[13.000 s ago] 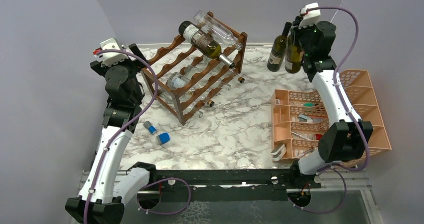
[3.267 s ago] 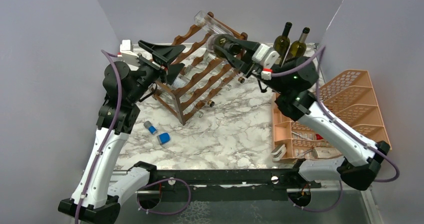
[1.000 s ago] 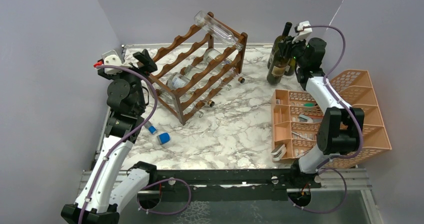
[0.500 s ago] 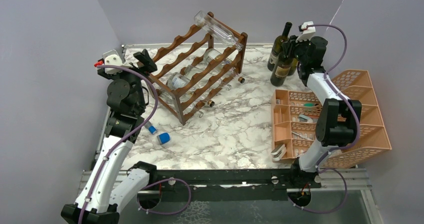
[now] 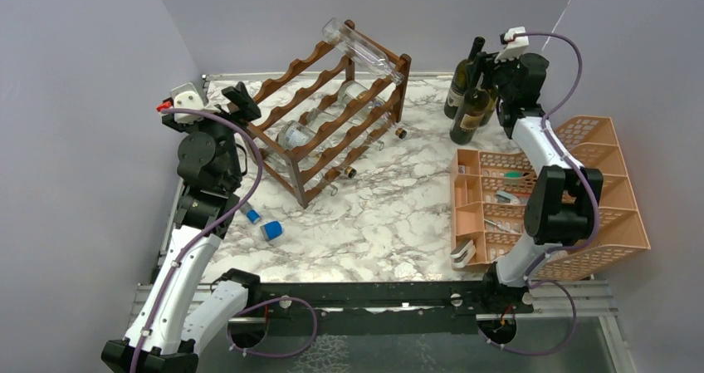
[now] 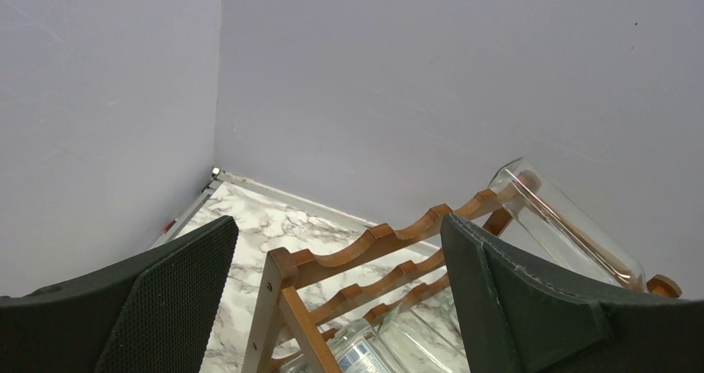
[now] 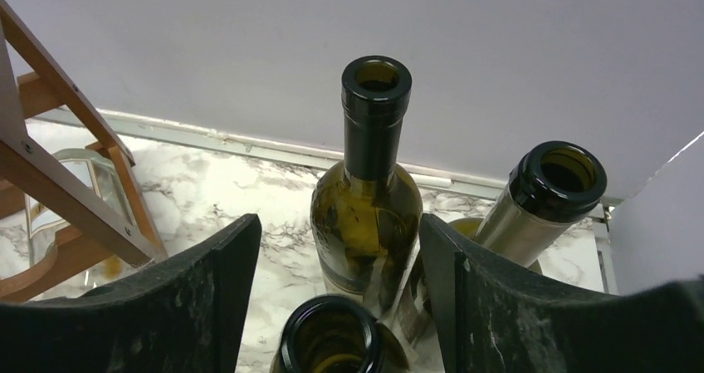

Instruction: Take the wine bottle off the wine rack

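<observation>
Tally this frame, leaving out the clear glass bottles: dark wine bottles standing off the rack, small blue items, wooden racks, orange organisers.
Dark wine bottles, standing: 3
Small blue items: 2
Wine rack: 1
Orange tray organiser: 1
Total: 7

I log: plain lilac-grey walls (image 5: 249,7) on three sides; white marbled counter (image 5: 390,215), metal strip (image 5: 427,76) along its far edge; even, soft light.
</observation>
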